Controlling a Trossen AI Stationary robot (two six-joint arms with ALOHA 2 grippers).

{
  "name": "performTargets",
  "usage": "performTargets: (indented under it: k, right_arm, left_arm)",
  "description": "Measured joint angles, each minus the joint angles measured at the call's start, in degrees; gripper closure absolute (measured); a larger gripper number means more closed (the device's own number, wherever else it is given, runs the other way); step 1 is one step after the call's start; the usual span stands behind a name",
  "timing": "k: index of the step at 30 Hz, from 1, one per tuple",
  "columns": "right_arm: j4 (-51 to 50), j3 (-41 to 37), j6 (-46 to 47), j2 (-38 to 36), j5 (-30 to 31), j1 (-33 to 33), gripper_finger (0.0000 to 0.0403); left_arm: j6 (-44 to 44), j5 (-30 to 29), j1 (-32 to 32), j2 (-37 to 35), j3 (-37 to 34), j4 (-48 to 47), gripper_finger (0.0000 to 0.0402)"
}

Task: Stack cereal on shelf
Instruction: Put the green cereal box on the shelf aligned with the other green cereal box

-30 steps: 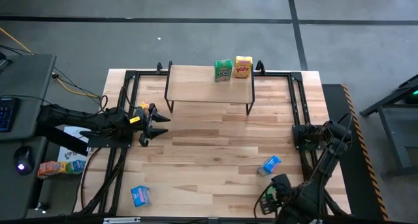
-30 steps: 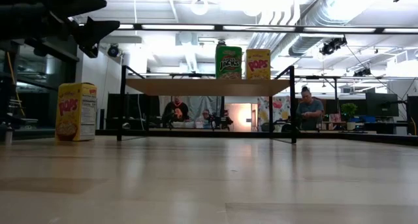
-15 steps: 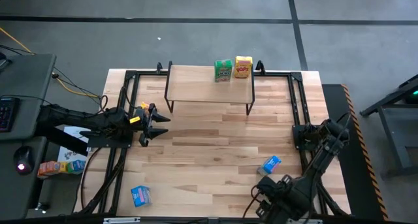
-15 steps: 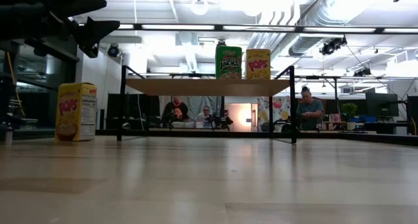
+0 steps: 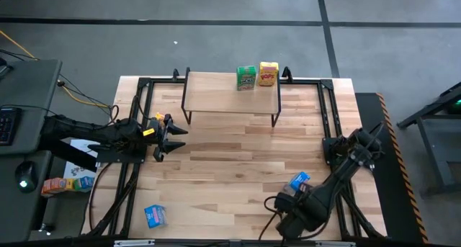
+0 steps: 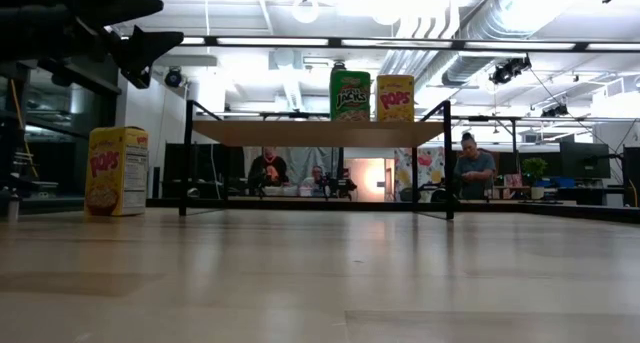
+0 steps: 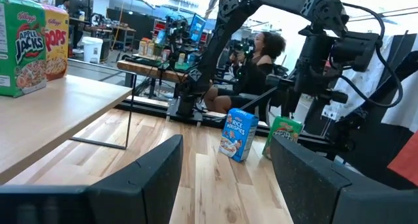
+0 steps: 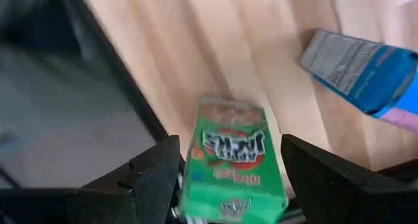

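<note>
Since the shelf (image 5: 216, 96) holds only two boxes, my right jaws are open above a green cereal box (image 8: 232, 162) for carrying there; left jaws hang spread, empty

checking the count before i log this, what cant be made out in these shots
- Green cereal box below the right gripper's fingers: right wrist view is motion-blurred, so its small print cannot be read; from above the arm hides it.
- Yellow cereal box at the low view's left: in the high view the left gripper covers that spot.
- Blue box near the right arm: partly hidden from above.
</note>
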Motion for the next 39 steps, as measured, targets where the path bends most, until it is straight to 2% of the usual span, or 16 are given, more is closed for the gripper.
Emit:
performTargets:
  k: [3,6,8,12,21,26,30,35,39]
  right_arm:
    - [-1.3,0.0,-6.1,0.0,-5.0,-0.6,0.0144]
    - [-4.4,0.0,-13.6,0.0,-7.4,-0.8,0.0144]
    - [-6.9,0.0,-17.0,0.0,-7.8,-0.8,0.0144]
    - [-10.5,0.0,-17.3,0.0,-6.5,-0.3,0.0144]
    - [-10.8,0.0,-25.6,0.0,-7.6,1.9,0.0144]
    - [-10.4,0.0,-26.1,0.0,-4.6,3.9,0.0144]
    - [-7.7,0.0,-28.8,0.0,1.3,6.3,0.0144]
    - [-7.0,0.0,-28.1,0.0,1.1,8.8,0.0144]
    - [-6.1,0.0,-28.2,0.0,5.5,10.1,0.0144]
  left_arm:
    - [0.0,-0.2,0.0,0.0,0.0,0.0,0.0179]
    - [0.0,-0.3,0.0,0.0,0.0,0.0,0.0179]
    - [0.0,-0.3,0.0,0.0,0.0,0.0,0.0179]
    - [-1.1,-0.3,0.0,0.0,0.0,-0.1,0.0179]
    - [-1.5,-0.5,0.0,0.0,0.0,-0.1,0.0179]
    - [-1.5,-0.5,0.0,0.0,0.0,-0.1,0.0179]
    - [-1.5,-0.5,0.0,0.0,0.0,-0.1,0.0179]
    - [-1.5,-0.4,0.0,0.0,0.0,-0.1,0.0179]
    - [-1.5,-0.4,0.0,0.0,0.0,-0.1,0.0179]
